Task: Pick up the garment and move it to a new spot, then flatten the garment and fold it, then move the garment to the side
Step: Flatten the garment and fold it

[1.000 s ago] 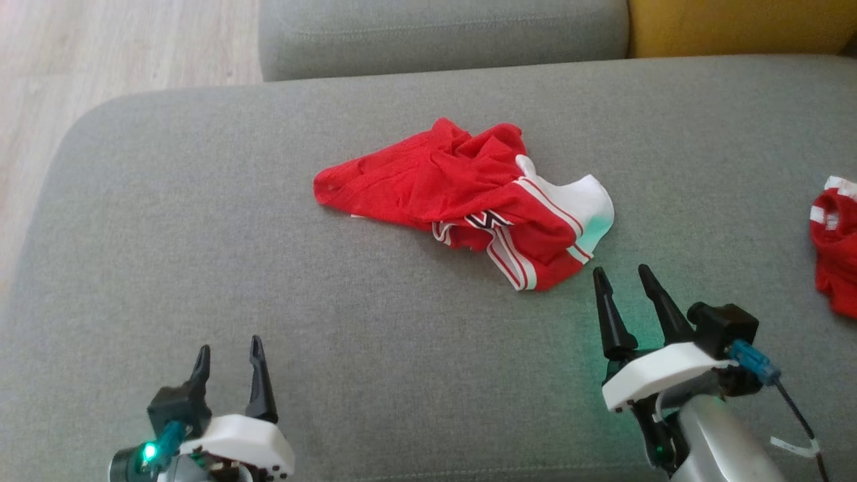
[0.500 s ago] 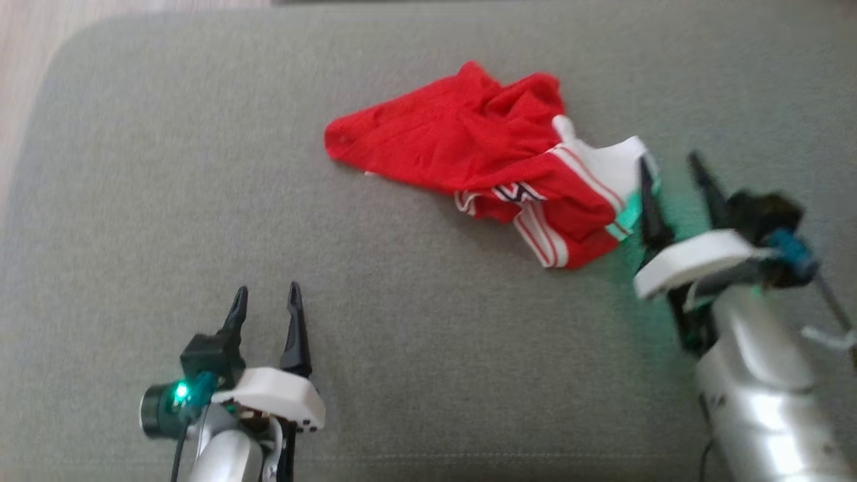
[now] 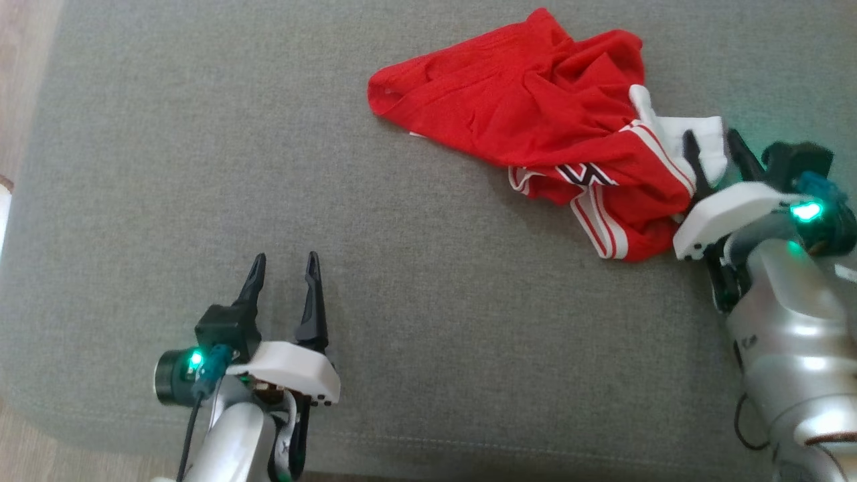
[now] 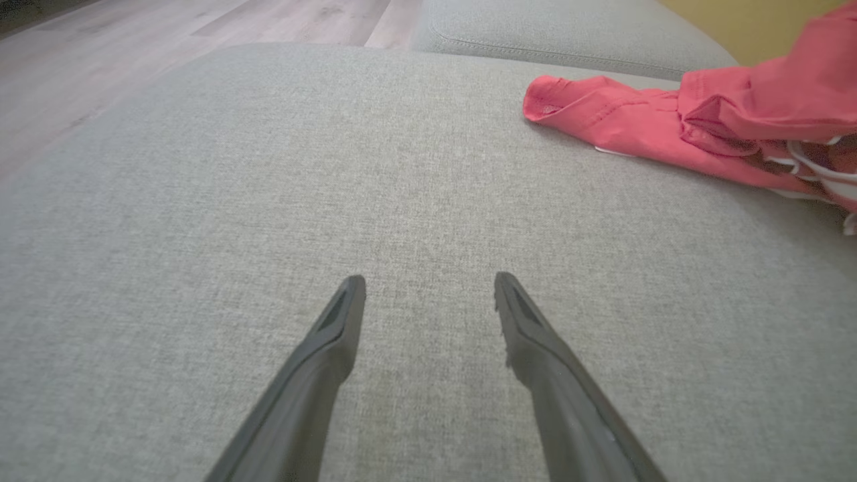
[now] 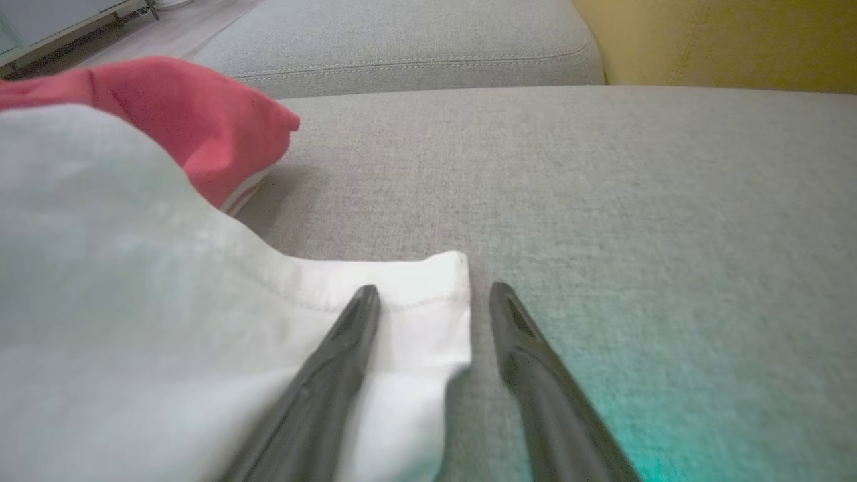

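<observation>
The garment (image 3: 535,114) is a crumpled red piece with white-striped trim and a white panel, lying on the grey sofa seat (image 3: 201,167) at the upper right. My right gripper (image 3: 711,137) is at its white corner, open. In the right wrist view the white corner (image 5: 415,314) lies between the two fingers of the right gripper (image 5: 434,289), the left finger resting over the cloth. My left gripper (image 3: 286,258) stands open over bare seat, well left of the garment. In the left wrist view the left gripper (image 4: 428,281) holds nothing, and the garment (image 4: 636,127) lies at the upper right.
Wooden floor (image 3: 20,40) runs along the seat's left edge, and the seat's front edge is just below my left arm. A grey back cushion (image 5: 402,47) and a yellow cushion (image 5: 723,40) stand behind the seat.
The head camera has tilted down and closer. My right gripper has moved forward from bare seat onto the garment's white corner, and its fingers stand a little narrower. The left gripper stays open.
</observation>
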You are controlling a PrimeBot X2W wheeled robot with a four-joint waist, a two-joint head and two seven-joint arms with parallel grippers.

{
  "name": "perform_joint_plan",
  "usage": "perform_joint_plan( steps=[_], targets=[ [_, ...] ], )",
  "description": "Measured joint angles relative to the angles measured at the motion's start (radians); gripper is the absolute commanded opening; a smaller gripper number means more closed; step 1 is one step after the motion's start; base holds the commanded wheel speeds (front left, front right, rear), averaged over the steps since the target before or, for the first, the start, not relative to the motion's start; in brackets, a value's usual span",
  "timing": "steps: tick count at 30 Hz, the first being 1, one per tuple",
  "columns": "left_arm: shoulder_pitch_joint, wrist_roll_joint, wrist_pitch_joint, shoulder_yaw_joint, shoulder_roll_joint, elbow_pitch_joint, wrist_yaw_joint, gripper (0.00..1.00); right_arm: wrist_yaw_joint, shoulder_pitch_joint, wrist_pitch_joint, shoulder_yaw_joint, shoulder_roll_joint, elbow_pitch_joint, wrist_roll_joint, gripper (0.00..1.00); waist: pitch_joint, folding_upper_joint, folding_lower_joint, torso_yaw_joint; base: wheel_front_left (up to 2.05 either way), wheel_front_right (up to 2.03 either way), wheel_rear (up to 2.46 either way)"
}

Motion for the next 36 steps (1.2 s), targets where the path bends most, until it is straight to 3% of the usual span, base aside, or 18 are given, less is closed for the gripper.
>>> perform_joint_plan(
  steps=[8,14,18,27,32,36],
  targets=[
    [0.0,-0.02,0.0,-0.006,0.0,0.003,0.007,1.0,0.0,-0.019,-0.009,0.025,-0.031,0.011,0.001,0.0,-0.052,0.0,-0.0001,-0.006,0.0,0.0,0.0],
    [0.004,-0.037,0.0,-0.013,0.0,0.003,0.007,1.0,0.0,-0.098,-0.009,0.086,-0.081,-0.167,0.0,0.0,-0.094,0.0,-0.0001,-0.005,0.0,0.0,0.0],
    [0.007,-0.054,0.0,-0.023,0.0,0.003,0.007,1.0,0.0,-0.245,-0.012,0.174,-0.109,-0.294,0.0,0.0,-0.122,0.0,-0.0001,0.007,0.0,0.0,0.0],
    [0.013,-0.12,0.0,-0.12,0.0,0.004,0.008,1.0,0.0,-0.431,-0.017,0.348,-0.147,-0.347,0.0,0.0,-0.163,0.0,-0.0001,0.114,0.0,0.0,0.0],
    [0.045,-0.122,0.0,-0.135,0.001,0.015,0.007,1.0,0.0,-0.533,-0.018,0.359,-0.166,-0.42,-0.029,0.0,-0.194,0.0,-0.0001,0.191,0.0,0.0,0.0],
    [0.08,-0.117,0.0,-0.128,0.003,0.018,0.007,1.0,0.0,-0.551,-0.02,0.306,-0.183,-0.483,-0.025,0.0,-0.231,0.0,-0.0001,0.225,0.0,0.0,0.0]
  ],
)
